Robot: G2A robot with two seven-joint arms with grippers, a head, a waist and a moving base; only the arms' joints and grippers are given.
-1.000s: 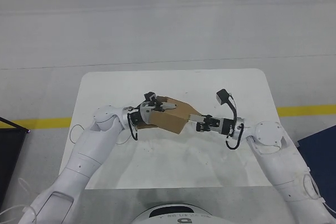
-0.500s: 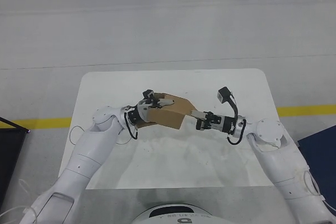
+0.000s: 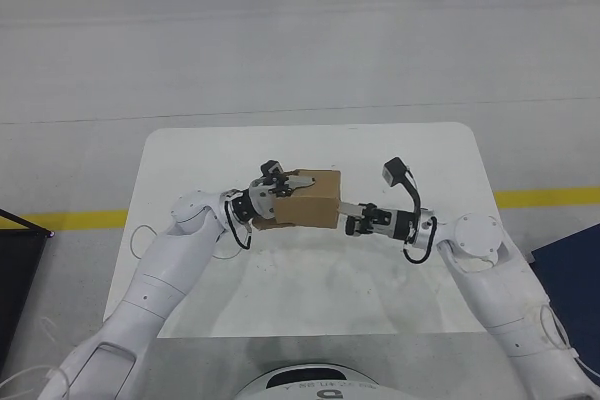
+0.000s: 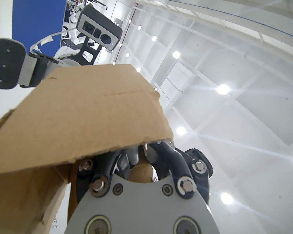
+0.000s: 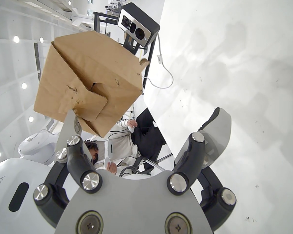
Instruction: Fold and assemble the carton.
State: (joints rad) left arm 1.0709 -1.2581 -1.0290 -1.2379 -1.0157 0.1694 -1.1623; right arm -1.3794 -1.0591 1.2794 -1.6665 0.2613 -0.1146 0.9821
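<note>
- Holding the carton up off the white table, with my left gripper clenched on the cardboard edge at its own end, so that the far end stays free to be worked
- My right gripper stands spread wide at the opposite end, grasping nothing; one finger touches beneath the folded end flap, I judge to press it home
- Compared with a second ago, the carton has gone from a skewed, flattened shape to a squarer box, and my right gripper has come in closer to the left one
</note>
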